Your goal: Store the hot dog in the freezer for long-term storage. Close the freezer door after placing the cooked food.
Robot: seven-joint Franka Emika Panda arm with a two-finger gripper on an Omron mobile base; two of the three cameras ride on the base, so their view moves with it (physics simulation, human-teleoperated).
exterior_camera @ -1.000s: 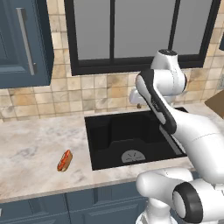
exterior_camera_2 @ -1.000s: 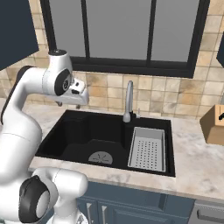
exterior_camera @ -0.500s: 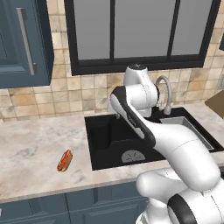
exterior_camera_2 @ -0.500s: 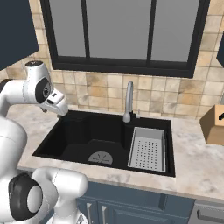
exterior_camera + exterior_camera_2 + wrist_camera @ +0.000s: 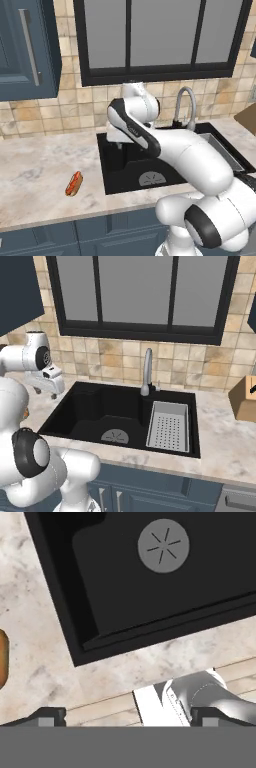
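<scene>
The hot dog (image 5: 74, 183), a small tan bun with a red sausage, lies on the marble counter (image 5: 35, 170) left of the sink. Its end also shows at the left edge of the hand view, hot dog (image 5: 2, 659). My gripper (image 5: 119, 141) hangs above the sink's back left corner, to the right of the hot dog and well above it. From the right base view the gripper (image 5: 44, 390) sits over the sink's left rim. In the hand view the gripper (image 5: 132, 717) is open, its fingertips (image 5: 47, 716) far apart with nothing held. The freezer and its door are out of view.
A black sink (image 5: 150, 165) with a round drain (image 5: 163, 542) lies under the hand. A curved faucet (image 5: 147, 371) stands behind it and a grey strainer tray (image 5: 169, 426) fills its right part. A wooden knife block stands far right. Blue cabinets (image 5: 22, 47) hang upper left.
The arm has swung left from over the sink's back middle to its left back corner. The jaws stand a little wider. The hot dog has not moved.
</scene>
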